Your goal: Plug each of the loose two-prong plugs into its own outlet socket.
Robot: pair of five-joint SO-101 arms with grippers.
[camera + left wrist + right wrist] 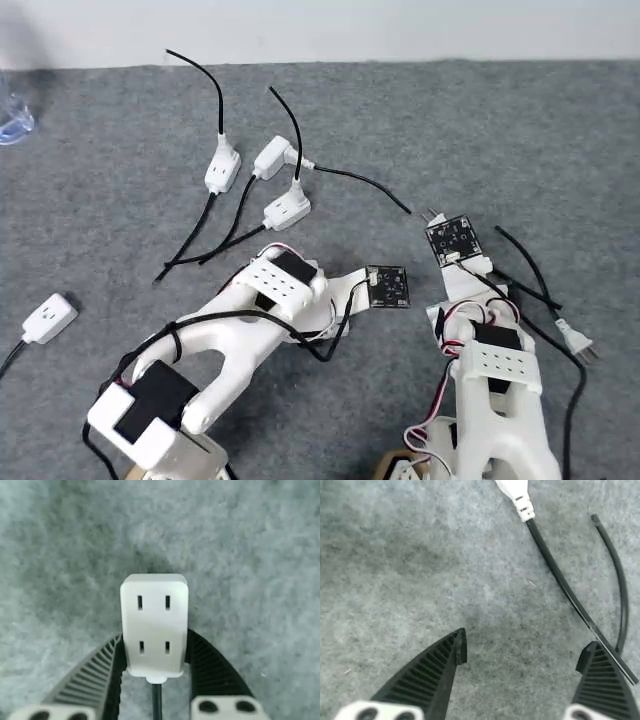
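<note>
Our left gripper (155,642) clamps the white outlet socket (154,620) on the carpet (250,540). Our right gripper (526,640) gapes wide, holding nothing, with a two-prong plug (576,342) lying to its near right.

Your left arm (230,340) is angling from the near left toward the middle of the table (560,130), and your left gripper (155,641) is pressing its ribbed fingers (100,672) against both sides of a white outlet socket (154,610). Your right arm (495,395) is pointing straight ahead beside it, and your right gripper (525,644) is hanging just above the table with its jaws spread wide.
</note>
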